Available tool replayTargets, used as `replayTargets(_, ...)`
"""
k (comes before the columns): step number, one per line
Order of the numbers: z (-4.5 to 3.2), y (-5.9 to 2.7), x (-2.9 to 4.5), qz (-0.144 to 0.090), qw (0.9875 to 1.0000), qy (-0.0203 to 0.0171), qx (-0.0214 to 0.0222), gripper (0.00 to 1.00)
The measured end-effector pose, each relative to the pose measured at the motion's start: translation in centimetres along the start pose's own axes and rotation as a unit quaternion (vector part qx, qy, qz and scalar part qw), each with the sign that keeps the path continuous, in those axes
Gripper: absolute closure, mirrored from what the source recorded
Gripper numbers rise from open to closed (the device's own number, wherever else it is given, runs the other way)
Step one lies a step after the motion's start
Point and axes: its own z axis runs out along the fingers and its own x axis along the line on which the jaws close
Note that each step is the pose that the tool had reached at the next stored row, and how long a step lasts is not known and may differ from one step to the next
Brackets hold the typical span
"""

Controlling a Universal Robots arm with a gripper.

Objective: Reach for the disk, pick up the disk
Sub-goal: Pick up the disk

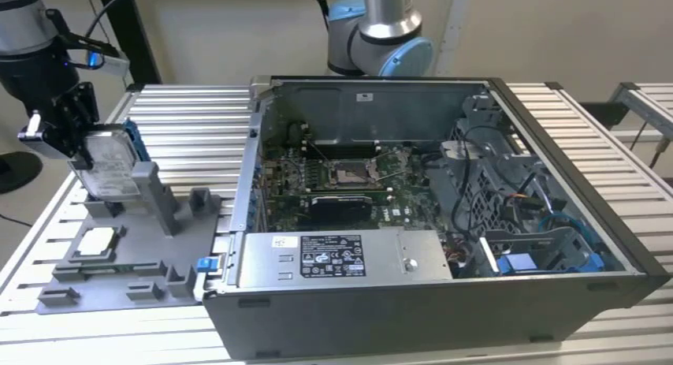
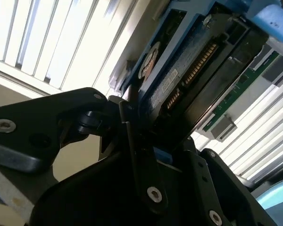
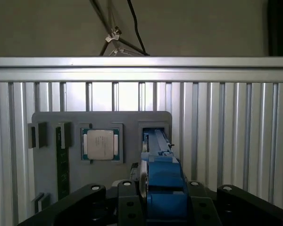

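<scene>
The disk (image 1: 109,172), a silver-grey drive with a white label in a blue bracket, stands upright on edge at the exterior view's left. Its lower end sits at the slot of the grey stand (image 1: 147,195). My gripper (image 1: 76,136) is shut on the disk's upper part. In the first wrist view the blue bracket edge of the disk (image 3: 160,174) runs between my black fingers (image 3: 127,200). The second wrist view shows the disk's underside (image 2: 188,80), with its connector row, clamped against a finger (image 2: 137,155).
The grey fixture plate (image 1: 116,282) under the stand holds a small silver square chip (image 1: 97,240), also seen in the first wrist view (image 3: 100,144). An open computer case (image 1: 547,113) stands right beside it, with a grey box (image 1: 336,258) inside. A second arm's base (image 1: 379,34) is behind.
</scene>
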Motion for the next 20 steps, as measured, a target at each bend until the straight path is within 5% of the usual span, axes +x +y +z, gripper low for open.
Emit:
replayTargets(12, -3.36, 0.08, 0.01, 0.0, 1.0, 0.0, 0.0, 1.0)
replayTargets(20, -6.83, 0.15, 0.02, 0.0, 1.0, 0.0, -0.0001, 1.0)
